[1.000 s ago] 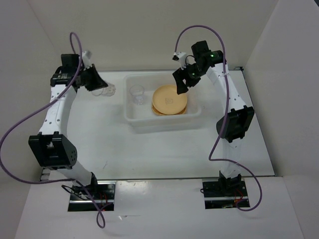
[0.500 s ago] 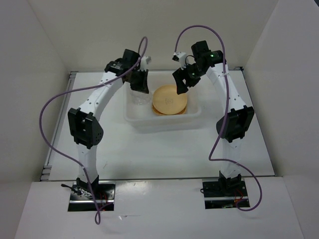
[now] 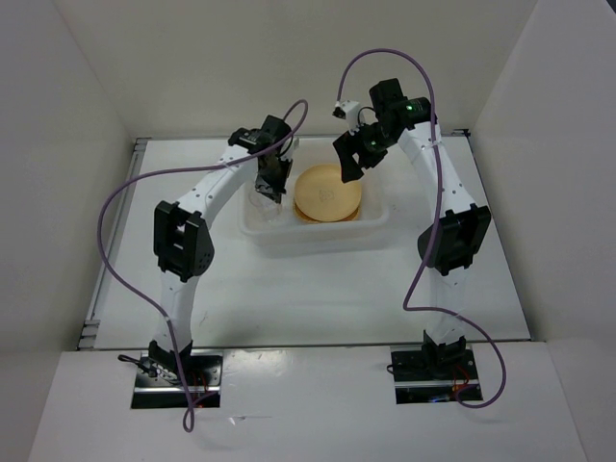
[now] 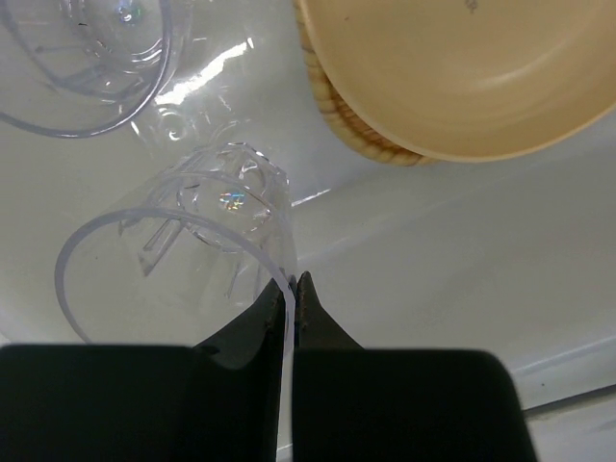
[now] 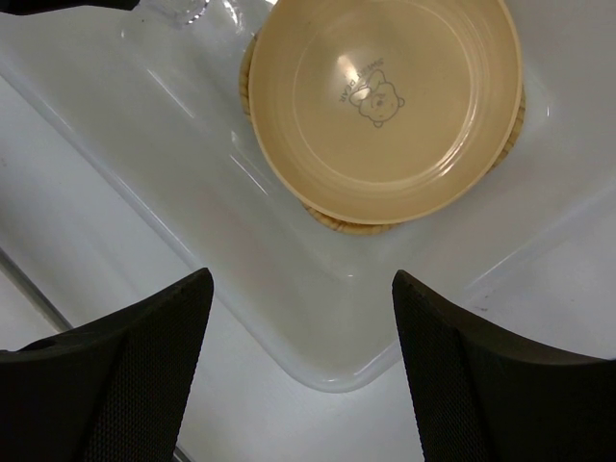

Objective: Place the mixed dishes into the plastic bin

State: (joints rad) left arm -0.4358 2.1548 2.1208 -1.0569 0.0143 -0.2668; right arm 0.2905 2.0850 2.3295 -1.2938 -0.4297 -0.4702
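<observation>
The plastic bin [image 3: 318, 234] stands at the table's middle back. A round tan-yellow plate [image 3: 327, 191] lies in it on the orange-tan woven plate [image 4: 361, 123]; the plate also shows in the right wrist view [image 5: 385, 106]. My left gripper [image 3: 272, 189] is inside the bin's left part, shut on the rim of a clear cup [image 4: 183, 260]. A second clear cup [image 4: 82, 58] stands just beyond it in the bin. My right gripper [image 3: 348, 162] is open and empty above the bin's right back corner [image 5: 385, 371].
White walls enclose the table on the left, back and right. A metal rail [image 3: 106, 260] runs along the table's left edge. The right arm's elbow [image 3: 452, 241] hangs over the table to the right of the bin.
My left arm swung from the table's back left over into the bin, carrying the clear cup, and lowered it beside the other cup. The right arm has not moved.
</observation>
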